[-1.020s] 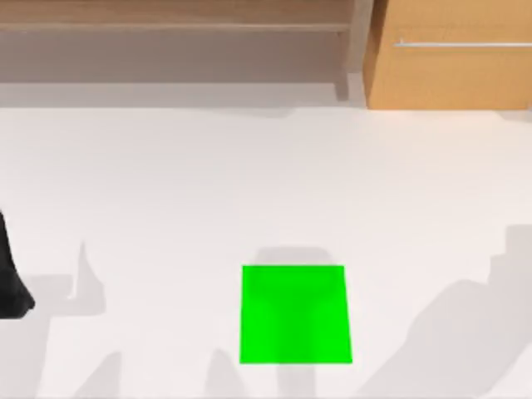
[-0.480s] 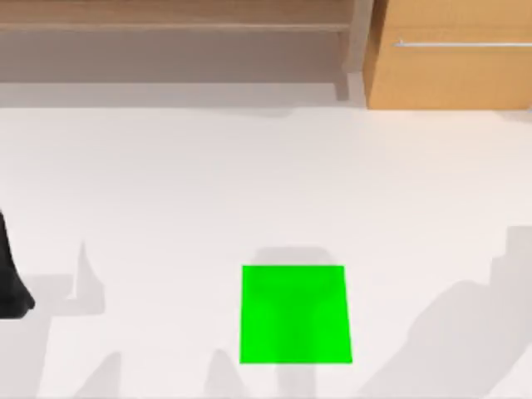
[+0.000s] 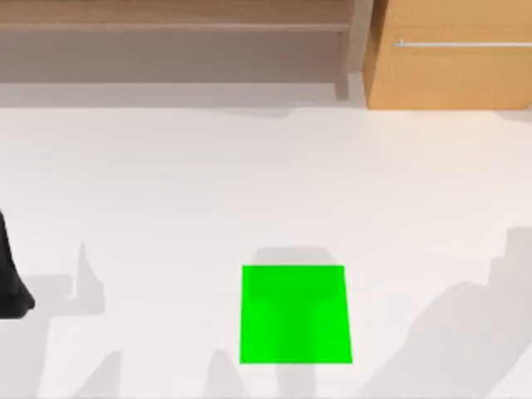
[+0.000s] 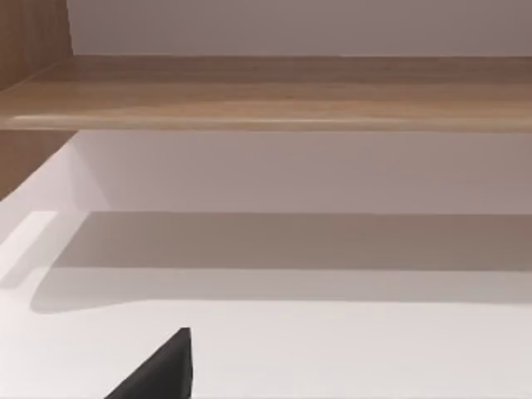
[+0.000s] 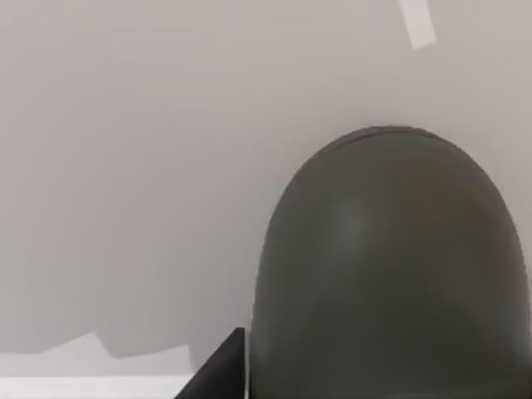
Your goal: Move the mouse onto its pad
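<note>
Right wrist view: mouse (image 5: pixel 382 266) looms very close under the camera, a smooth dark grey dome with a rounded end, lying on the pale table (image 5: pixel 125 166); a black finger (image 5: pixel 218 372) of the right gripper shows just beside its flank.
Mouse place: on the table and not on the pad; where on the table it lies I cannot tell.
Pad: flat green square (image 3: pixel 293 314) near the front edge of the table (image 3: pixel 249 183), a little right of centre, bare in the top view.
Right gripper: close beside the mouse; only one finger edge shows, so I cannot tell whether it is spread or pressed together, nor whether it touches the body.
Left arm: parked at the far left edge of the top view (image 3: pixel 10 283); its wrist view looks toward the wooden shelf (image 4: pixel 266 91) at the back, with one dark finger (image 4: pixel 162 370) showing; its spread cannot be told.
Handling: the mouse looks light, rigid and hard-shelled, so it should lift easily and will not deform.
Slip: the shell is smooth and curves away on every side, so fingers set high on the dome would likely slide off.
Where to hold: across the narrow width, on the two long flanks, low where the sides are steepest and about midway along the length.
Setting down: lower it flat onto the pad; the sheet is thin and may shift if dragged across.
</note>
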Motion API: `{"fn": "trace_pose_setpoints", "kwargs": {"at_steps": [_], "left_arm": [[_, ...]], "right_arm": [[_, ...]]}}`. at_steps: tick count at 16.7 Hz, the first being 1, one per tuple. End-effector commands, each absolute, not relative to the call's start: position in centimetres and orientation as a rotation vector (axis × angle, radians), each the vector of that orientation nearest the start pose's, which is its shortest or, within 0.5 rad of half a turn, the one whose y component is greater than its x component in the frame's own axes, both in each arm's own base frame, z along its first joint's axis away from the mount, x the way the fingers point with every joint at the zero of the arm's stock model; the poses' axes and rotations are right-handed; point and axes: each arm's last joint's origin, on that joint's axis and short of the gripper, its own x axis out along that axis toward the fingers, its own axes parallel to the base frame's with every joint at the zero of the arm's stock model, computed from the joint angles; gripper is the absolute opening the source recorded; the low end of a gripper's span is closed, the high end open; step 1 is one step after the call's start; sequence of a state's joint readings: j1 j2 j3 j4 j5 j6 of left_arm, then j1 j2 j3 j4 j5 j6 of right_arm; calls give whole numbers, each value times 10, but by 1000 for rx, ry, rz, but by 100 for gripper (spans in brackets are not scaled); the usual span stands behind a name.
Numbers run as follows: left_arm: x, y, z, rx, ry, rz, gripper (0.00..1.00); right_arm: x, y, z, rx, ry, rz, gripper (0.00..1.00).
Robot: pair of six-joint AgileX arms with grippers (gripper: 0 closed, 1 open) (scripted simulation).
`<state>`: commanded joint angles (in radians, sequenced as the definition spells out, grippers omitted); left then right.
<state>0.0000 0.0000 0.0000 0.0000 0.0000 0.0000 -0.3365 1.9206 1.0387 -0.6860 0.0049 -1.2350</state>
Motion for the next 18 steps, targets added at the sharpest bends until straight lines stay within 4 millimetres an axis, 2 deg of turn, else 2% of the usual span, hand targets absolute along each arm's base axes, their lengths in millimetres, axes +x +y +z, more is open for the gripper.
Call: {"fn": "trace_pose_setpoints", "kwargs": {"at_steps": [3,4,6,8,15,18], "left_arm": [[106,-1,160,0,0,0,100],[106,-1,160,0,0,0,100],[106,-1,160,0,0,0,100],[106,-1,160,0,0,0,100],[106,-1,160,0,0,0,100],[106,-1,160,0,0,0,100]], "right_arm": [[301,-104,98,-709,1454,702,0],[298,-101,115,-684,1456,686,0],[299,-101,119,-685,1455,686,0],[302,-102,133,-688,1454,689,0],[299,-101,207,-681,1462,694,0],[298,-101,215,-684,1456,686,0]]}}
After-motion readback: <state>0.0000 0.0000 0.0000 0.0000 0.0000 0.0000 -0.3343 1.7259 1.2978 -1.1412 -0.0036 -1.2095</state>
